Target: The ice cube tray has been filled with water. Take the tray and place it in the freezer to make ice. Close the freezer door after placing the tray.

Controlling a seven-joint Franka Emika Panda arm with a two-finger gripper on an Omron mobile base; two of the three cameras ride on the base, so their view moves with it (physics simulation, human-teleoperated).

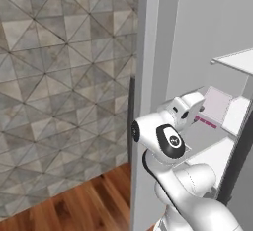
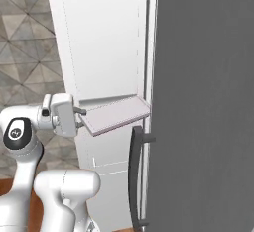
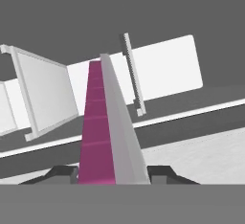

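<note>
The ice cube tray [image 2: 116, 114] is a pale lavender slab with a pinkish edge, held roughly level. My gripper [image 2: 79, 118] is shut on its near end. In the left base view the tray [image 1: 216, 104] reaches into the open freezer [image 1: 197, 52], above a white shelf [image 1: 217, 156], with my gripper [image 1: 200, 117] at its pink edge. The hand view has the tray [image 3: 103, 122] edge-on between my two fingertips [image 3: 62, 173], gripper [image 3: 112, 176], with white shelves beyond. The freezer door [image 1: 148, 77] stands open, edge-on, its dark handle [image 1: 131, 121] on the left side.
A tall dark grey door [image 2: 203, 102] with a dark vertical handle [image 2: 135, 176] stands close on the right. The white inner face of the open door [image 2: 99, 42] is behind the tray. An upper white shelf [image 1: 237, 59] juts out. There is a tiled wall [image 1: 59, 77] and wood floor [image 1: 84, 205] at left.
</note>
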